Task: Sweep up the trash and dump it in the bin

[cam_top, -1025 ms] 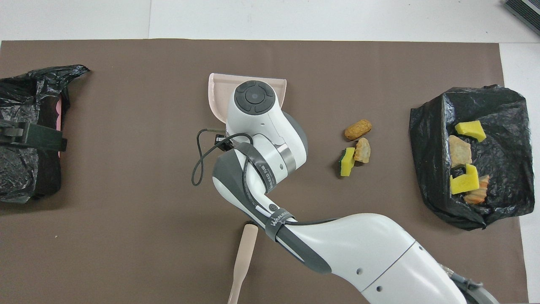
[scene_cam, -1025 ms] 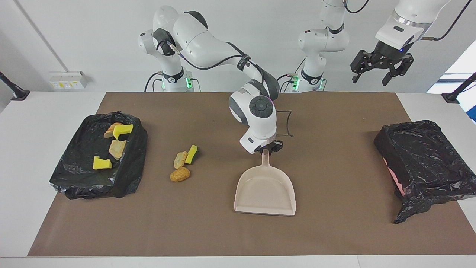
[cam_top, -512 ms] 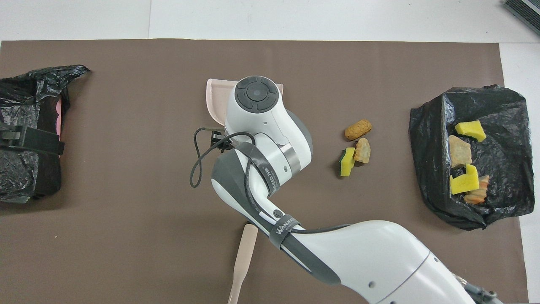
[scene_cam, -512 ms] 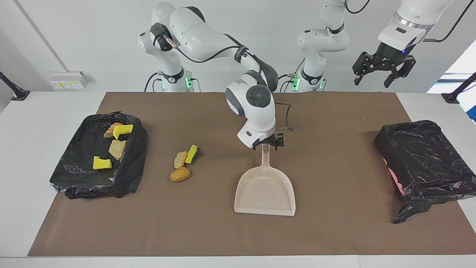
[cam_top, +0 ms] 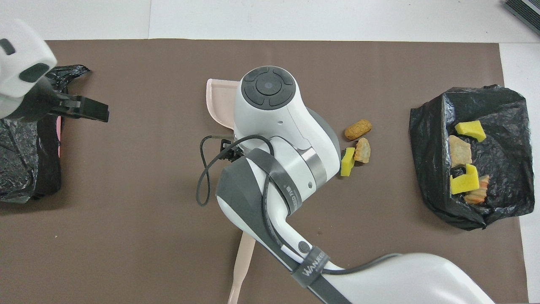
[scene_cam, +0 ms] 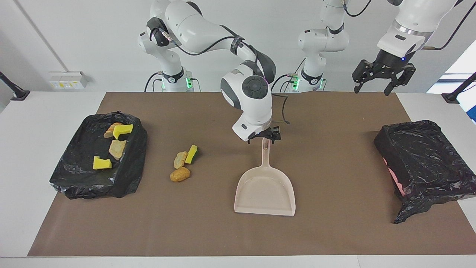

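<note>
Brown paper (scene_cam: 334,230) is covering the white tabletop (scene_cam: 44,111). Near the middle the dustpan (scene_cam: 264,191) is lying flat, its handle pointing toward the robots. The right tool (scene_cam: 264,136) is hanging well above the handle's tip, fingers spread and holding nothing; only the facing view is showing this, because in the overhead view the arm is hiding the pan's handle and most of the pan. The left tool (scene_cam: 383,72) is moving high over the left arm's end of the tabletop, open and empty. Trash (scene_cam: 183,163), three pieces, is lying on the paper between the dustpan and the bin (scene_cam: 74,175) at the right arm's end; four more pieces (cam_top: 464,162) are lying in that bin. A second bin (scene_cam: 427,160) is sitting at the left arm's end. The overhead view alone is showing the brush handle (cam_top: 241,270), near the robots.
</note>
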Action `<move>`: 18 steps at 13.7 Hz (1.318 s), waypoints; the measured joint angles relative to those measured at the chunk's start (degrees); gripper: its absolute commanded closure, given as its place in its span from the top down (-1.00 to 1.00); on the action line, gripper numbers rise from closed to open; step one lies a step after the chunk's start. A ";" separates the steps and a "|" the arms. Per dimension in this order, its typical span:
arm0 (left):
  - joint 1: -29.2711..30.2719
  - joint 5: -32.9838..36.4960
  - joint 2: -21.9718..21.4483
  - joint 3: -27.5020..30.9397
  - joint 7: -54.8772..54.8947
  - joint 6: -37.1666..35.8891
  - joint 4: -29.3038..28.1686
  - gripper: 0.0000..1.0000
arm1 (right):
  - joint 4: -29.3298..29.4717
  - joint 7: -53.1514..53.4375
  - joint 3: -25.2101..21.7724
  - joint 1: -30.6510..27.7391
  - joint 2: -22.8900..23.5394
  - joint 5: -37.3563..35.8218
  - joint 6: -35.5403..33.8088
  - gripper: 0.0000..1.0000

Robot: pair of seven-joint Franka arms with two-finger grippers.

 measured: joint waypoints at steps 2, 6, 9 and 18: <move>-0.02 0.02 2.74 -2.39 -0.33 3.04 -0.01 1.00 | -7.68 3.49 0.17 0.62 -6.86 3.01 -0.82 1.00; 0.06 1.01 6.15 -7.78 -5.71 9.20 -2.51 1.00 | -25.90 12.34 0.40 5.70 -16.76 9.77 10.49 1.00; 0.00 4.36 9.51 -14.13 -14.29 14.24 -5.87 1.00 | -40.27 15.81 0.48 10.64 -22.57 12.40 21.17 1.00; 0.13 7.31 11.96 -20.59 -24.42 28.25 -18.76 1.00 | -57.48 25.55 0.55 24.21 -22.47 16.68 43.69 1.00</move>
